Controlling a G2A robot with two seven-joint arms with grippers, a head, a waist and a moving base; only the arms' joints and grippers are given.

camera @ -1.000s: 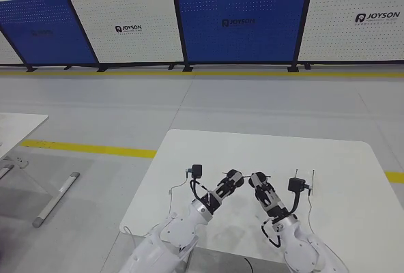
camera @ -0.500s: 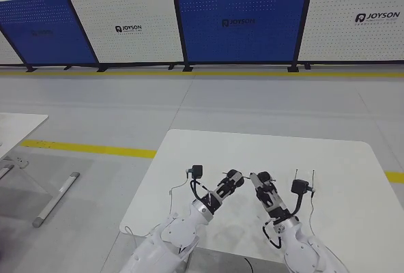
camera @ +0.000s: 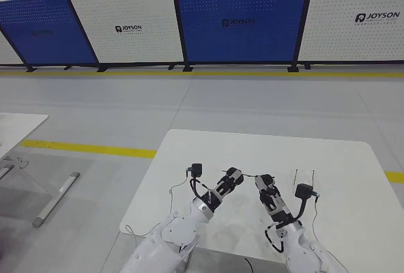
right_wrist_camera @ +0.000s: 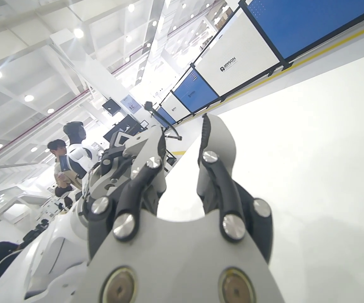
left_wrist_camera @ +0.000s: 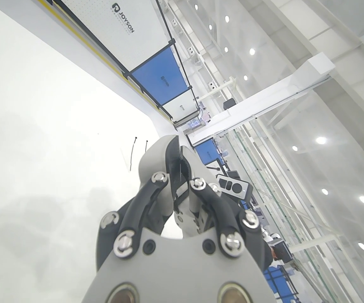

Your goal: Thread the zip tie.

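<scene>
My left gripper (camera: pixel 233 173) (left_wrist_camera: pixel 178 145) is shut on a thin black zip tie (right_wrist_camera: pixel 149 106), well above the white table (camera: pixel 270 147). In the right wrist view the tie arcs out from the left gripper's fingers, with its head at the free end. My right gripper (camera: pixel 262 181) (right_wrist_camera: pixel 183 124) stands open close beside the left one, on the right in the top view. Its two pads are apart with the tie between them.
Two spare black zip ties (camera: pixel 296 175) (left_wrist_camera: pixel 132 156) lie side by side on the table, right of my right gripper. Another white table (camera: pixel 11 126) stands far to the left across the floor.
My right arm has shifted slightly to the right, away from the left gripper. The left gripper has hardly moved.
</scene>
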